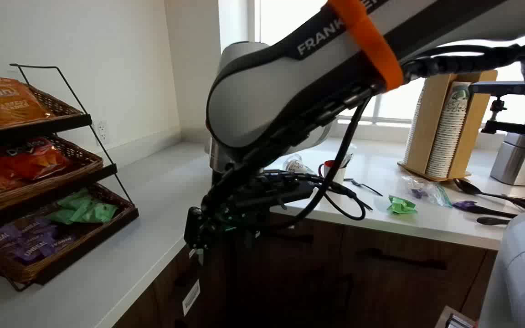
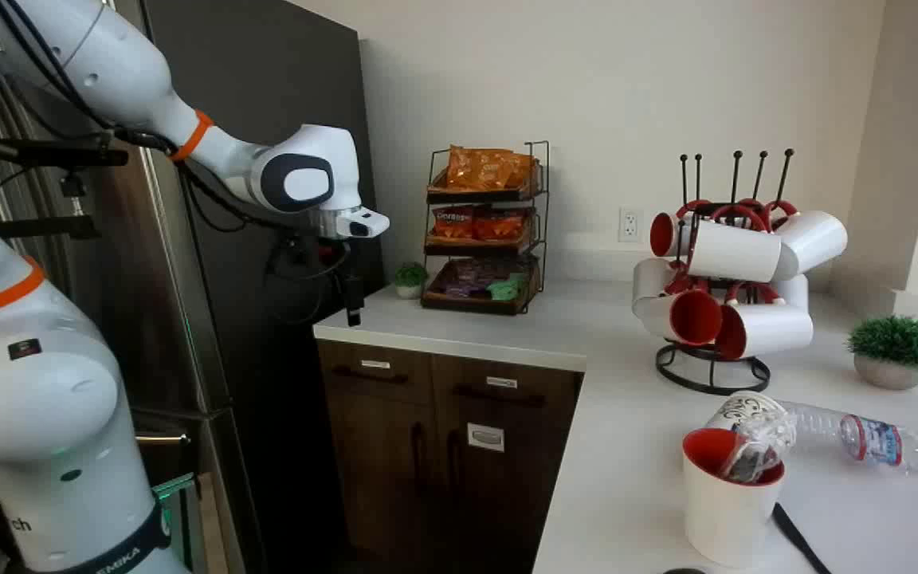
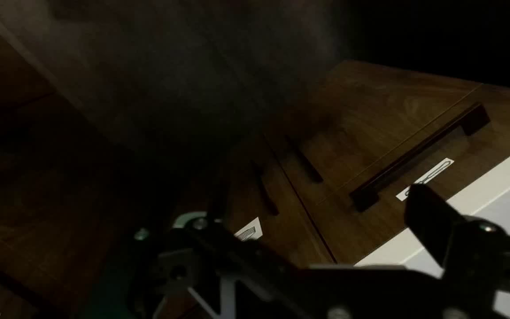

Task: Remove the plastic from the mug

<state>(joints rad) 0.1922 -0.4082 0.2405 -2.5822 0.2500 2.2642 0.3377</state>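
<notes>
A white mug with a red inside (image 2: 726, 510) stands upright on the white counter in an exterior view. Clear crumpled plastic (image 2: 763, 438) sticks up out of it, with something dark in it. The mug also shows in an exterior view (image 1: 338, 174), partly behind the arm's cables. My gripper (image 2: 352, 307) is far from the mug, near the counter's edge on the snack rack side. In the wrist view my gripper (image 3: 319, 197) has its fingers wide apart, with nothing between them. The mug and plastic are out of the wrist view.
A mug rack (image 2: 734, 279), a lying paper cup (image 2: 746, 410) and a plastic bottle (image 2: 865, 438) are near the mug. A snack rack (image 2: 484, 231) stands by the wall. A cup holder (image 1: 442, 127) and black utensils (image 1: 486, 205) are on the counter. Drawers (image 3: 396, 159) lie below my gripper.
</notes>
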